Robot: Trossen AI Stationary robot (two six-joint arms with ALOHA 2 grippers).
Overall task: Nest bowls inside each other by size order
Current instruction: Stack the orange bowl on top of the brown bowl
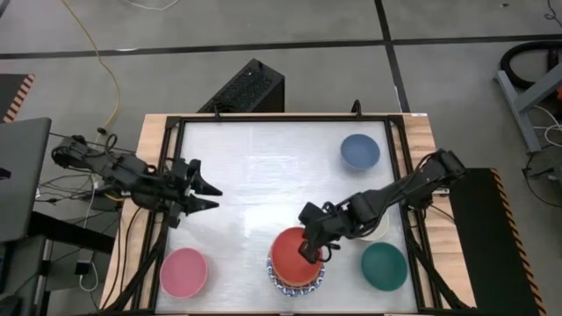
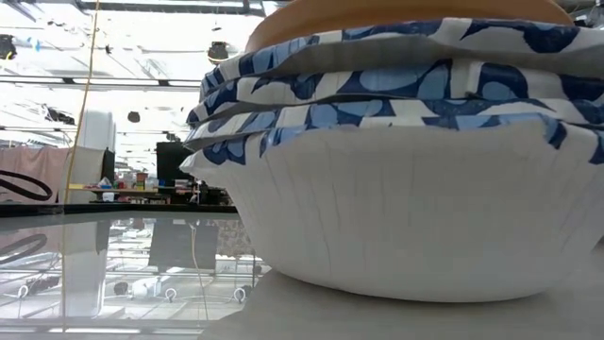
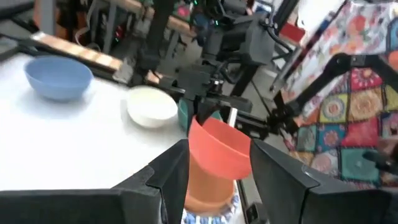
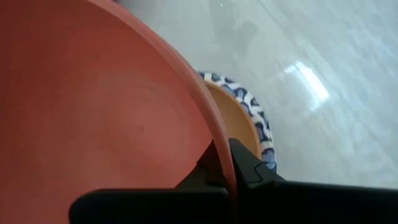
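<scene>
A stack of white bowls with blue patterned rims stands near the table's front middle, with an orange bowl nested on top. My right gripper is shut on the rim of the red bowl and holds it tilted just over the orange one. The pink bowl sits front left, the teal bowl front right, the blue bowl back right. The cream bowl lies partly under the right arm. My left gripper is open and empty at the left edge.
The table has a black frame around it. A black box stands behind the far edge. Cables and a grey panel lie off the left side.
</scene>
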